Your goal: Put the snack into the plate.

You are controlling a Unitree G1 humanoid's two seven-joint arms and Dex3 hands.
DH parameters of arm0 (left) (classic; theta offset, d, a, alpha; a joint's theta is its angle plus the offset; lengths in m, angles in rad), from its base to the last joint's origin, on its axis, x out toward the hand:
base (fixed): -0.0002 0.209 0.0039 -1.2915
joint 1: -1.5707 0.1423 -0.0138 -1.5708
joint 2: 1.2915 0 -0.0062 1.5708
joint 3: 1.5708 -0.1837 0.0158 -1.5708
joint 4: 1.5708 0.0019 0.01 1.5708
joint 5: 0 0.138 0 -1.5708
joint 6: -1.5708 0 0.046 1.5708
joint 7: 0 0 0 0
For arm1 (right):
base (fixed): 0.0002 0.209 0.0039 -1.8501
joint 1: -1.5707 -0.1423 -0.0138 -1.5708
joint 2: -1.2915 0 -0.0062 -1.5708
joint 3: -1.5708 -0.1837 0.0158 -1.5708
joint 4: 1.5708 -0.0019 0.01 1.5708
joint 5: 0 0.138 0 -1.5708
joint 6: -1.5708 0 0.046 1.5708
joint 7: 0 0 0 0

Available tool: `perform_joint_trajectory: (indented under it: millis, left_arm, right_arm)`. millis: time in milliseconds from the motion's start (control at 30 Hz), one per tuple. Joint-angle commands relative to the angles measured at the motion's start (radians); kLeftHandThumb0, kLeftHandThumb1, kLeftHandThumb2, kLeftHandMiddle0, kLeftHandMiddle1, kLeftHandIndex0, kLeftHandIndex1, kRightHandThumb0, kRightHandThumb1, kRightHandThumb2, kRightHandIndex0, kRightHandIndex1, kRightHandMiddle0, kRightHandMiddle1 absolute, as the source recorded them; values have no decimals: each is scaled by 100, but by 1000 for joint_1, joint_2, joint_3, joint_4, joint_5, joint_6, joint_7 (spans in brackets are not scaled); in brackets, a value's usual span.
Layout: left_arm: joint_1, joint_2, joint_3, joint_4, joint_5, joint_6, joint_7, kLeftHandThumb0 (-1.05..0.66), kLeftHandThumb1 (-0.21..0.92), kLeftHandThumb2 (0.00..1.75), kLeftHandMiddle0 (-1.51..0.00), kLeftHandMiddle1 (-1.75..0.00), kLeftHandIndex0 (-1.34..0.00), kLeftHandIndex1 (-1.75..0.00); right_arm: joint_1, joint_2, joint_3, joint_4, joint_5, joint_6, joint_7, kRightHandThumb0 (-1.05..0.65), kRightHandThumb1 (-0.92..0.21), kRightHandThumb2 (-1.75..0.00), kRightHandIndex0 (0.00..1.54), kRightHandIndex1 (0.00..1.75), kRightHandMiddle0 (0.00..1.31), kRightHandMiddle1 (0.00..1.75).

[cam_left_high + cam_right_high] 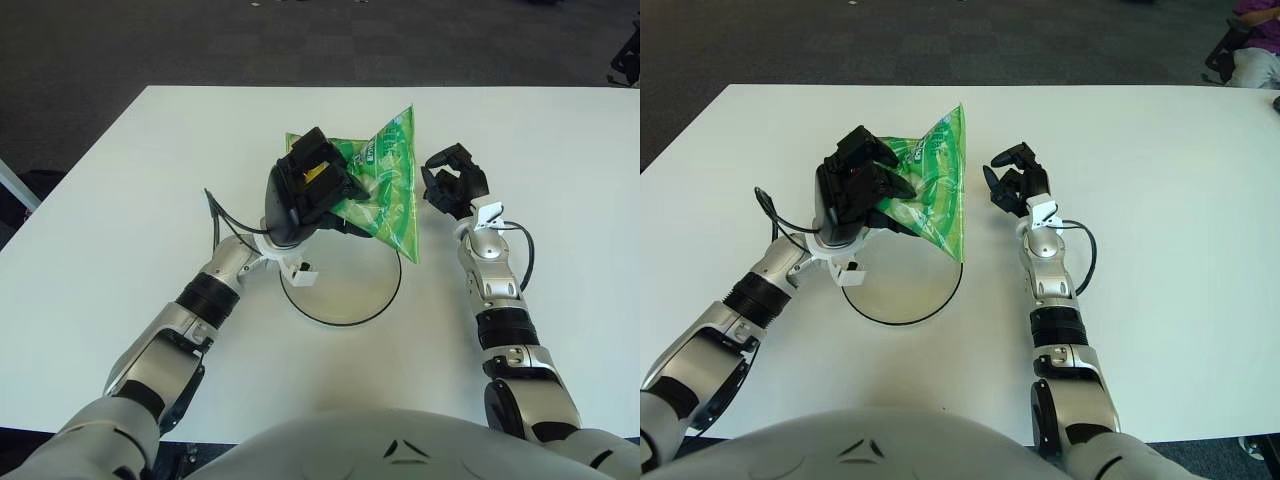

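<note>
A green snack bag (385, 185) hangs in the air above the far part of a round clear plate with a dark rim (341, 321) on the white table. My left hand (312, 190) is shut on the bag's left end and holds it over the plate. My right hand (455, 185) is just right of the bag, fingers nearly closed, holding nothing, apart from the bag. The bag also shows in the right eye view (935, 195).
The white table (560, 180) stretches around the plate on all sides. Dark carpet lies beyond its far edge. A cable (215, 215) loops from my left wrist.
</note>
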Motion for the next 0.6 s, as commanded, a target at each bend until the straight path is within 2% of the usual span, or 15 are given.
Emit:
perform_joint_trajectory:
  millis: [0,100,133,167,200,233,300,367,467,533,567]
  left_arm:
    - [-21,18,7,6,-8,-18,-2,-4,60,72,-89,-175,-77,-175]
    - [-16,27,11,1,-9,-28,-11,-4,62,69,-89,-175,-77,-175]
    - [-68,117,-42,167,-123,-202,-157,-4,62,69,-89,-175,-77,-175]
    - [-124,196,-89,344,-195,-368,-261,-3,67,60,-82,-167,-73,-163]
    - [-163,248,-120,468,-249,-482,-336,-2,79,36,-72,-148,-68,-139]
    - [-186,275,-137,541,-280,-548,-380,-2,82,31,-69,-144,-67,-134]
    - [-205,258,-158,475,-355,-533,-459,-1,88,19,-65,-133,-63,-124]
    - [-200,234,-170,396,-424,-496,-540,-1,90,15,-66,-129,-59,-121]
    - [-189,219,-170,370,-488,-481,-621,-1,91,13,-68,-124,-53,-123]
    - [-183,218,-169,364,-536,-480,-677,17,92,12,-65,-126,-49,-105]
    - [-180,223,-174,359,-569,-479,-714,-8,88,9,-63,-107,-47,-93]
  right_arm:
    - [2,-11,-3,-7,2,2,3,-36,-84,-49,76,175,40,159]
    - [3,-12,-3,-6,2,-1,5,-36,-84,-49,76,175,40,158]
    - [4,-13,-3,-6,3,-1,5,-36,-84,-49,76,175,40,158]
    - [3,-13,-3,-5,3,-2,5,-36,-84,-49,76,175,40,158]
    - [3,-13,-3,-5,3,-2,5,-36,-84,-49,77,175,40,158]
    - [3,-13,-3,-4,3,-2,5,-36,-84,-49,77,175,40,158]
    - [3,-13,-3,-4,4,-2,5,-36,-84,-49,77,175,40,158]
    - [3,-13,-3,-5,4,-1,5,-36,-84,-49,77,175,40,158]
    - [3,-13,-3,-5,5,-1,5,-36,-84,-49,77,175,40,158]
    - [2,-14,-4,-4,5,-1,5,-36,-83,-49,77,175,41,158]
    - [2,-14,-4,-4,5,-2,5,-36,-83,-49,77,175,41,158]
